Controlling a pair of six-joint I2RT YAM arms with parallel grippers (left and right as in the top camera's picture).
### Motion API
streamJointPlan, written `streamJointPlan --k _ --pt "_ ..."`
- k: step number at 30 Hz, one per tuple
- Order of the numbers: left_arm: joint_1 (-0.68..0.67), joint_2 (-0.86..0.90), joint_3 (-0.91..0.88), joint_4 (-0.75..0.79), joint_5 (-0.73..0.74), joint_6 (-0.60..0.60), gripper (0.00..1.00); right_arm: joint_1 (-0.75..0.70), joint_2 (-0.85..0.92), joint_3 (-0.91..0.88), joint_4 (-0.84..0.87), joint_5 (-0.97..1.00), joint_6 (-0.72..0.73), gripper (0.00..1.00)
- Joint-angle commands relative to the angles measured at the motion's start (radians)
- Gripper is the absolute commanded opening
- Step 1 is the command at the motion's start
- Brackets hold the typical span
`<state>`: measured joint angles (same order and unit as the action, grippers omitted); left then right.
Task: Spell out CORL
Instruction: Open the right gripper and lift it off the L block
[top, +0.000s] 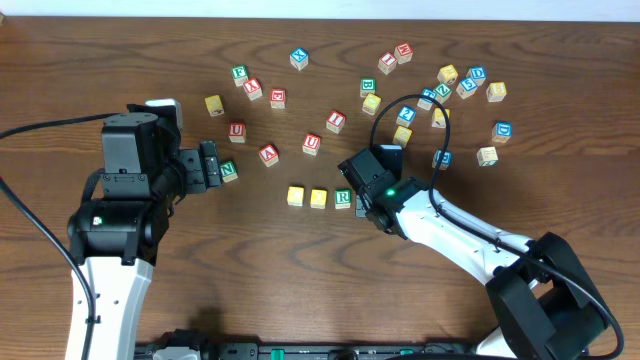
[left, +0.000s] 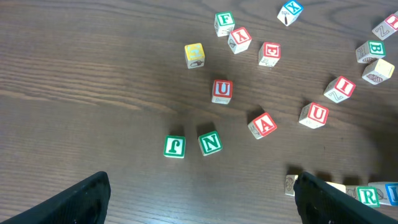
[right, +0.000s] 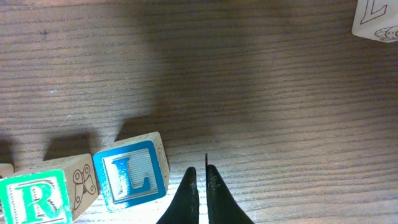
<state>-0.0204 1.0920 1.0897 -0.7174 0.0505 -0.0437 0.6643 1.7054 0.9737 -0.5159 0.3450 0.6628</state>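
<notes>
At lower left of the right wrist view, the blue L cube lies just left of the right pincer, tips together and empty, with the R cube beyond.

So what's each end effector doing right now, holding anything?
Left end effector: open, holding nothing.
Right end effector: closed, empty, beside the L cube.

The overhead view looks straight down from high above the brown wooden table, taking in the white-faced wooden cube with the green R. The left wrist view looks down from left of that cube, at middle height. The right wrist view hangs close, just right of it. All three views share it.
</notes>
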Motion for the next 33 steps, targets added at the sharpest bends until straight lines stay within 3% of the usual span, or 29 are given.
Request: streamJointPlan --k 1,20,33 --pt "0.005 -0.002 0.017 0.000 0.002 0.013 0.93 -0.003 0.003 -0.012 0.009 0.030 0.018 0.01" --pt "0.005 -0.002 0.017 0.000 0.002 0.013 0.93 -0.002 0.003 -0.077 0.119 0.012 0.004 0.01" --pt "0.005 -0.002 0.016 0.000 0.002 0.013 0.93 0.018 0.003 -0.092 0.192 -0.101 -0.119 0.01"
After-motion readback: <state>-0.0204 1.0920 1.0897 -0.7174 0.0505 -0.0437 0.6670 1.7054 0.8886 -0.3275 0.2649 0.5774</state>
